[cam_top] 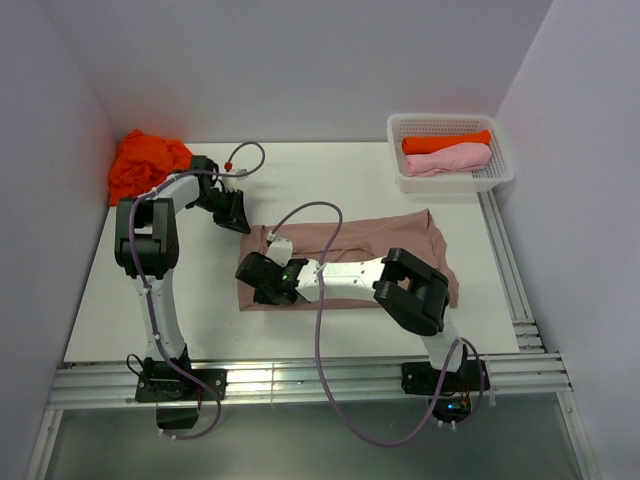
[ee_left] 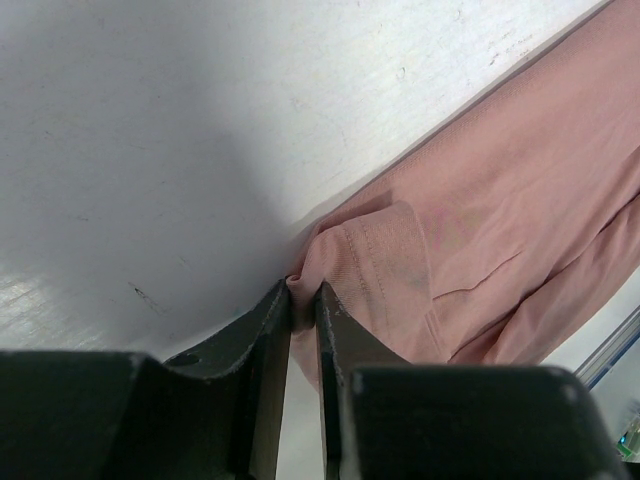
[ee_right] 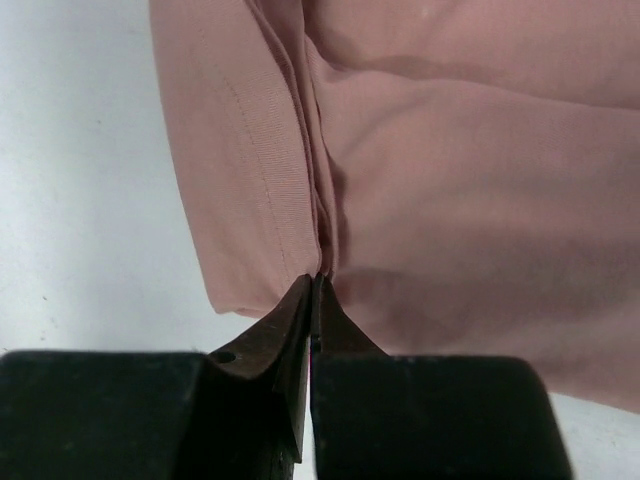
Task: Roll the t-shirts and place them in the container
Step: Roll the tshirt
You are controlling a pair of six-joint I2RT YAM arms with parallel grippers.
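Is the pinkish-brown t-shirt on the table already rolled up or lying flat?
Flat. The pinkish-brown t-shirt lies as a folded band on the table, with no rolled part visible.

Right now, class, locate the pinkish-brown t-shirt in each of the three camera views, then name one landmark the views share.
Top external: the pinkish-brown t-shirt lies flat mid-table, beneath the right arm.
Left wrist: the t-shirt fills the right side, its corner pinched in the left jaws at bottom centre.
Right wrist: the t-shirt fills the top and right, a fold edge in the right jaws.
Shared landmark: the white table beside the shirt.
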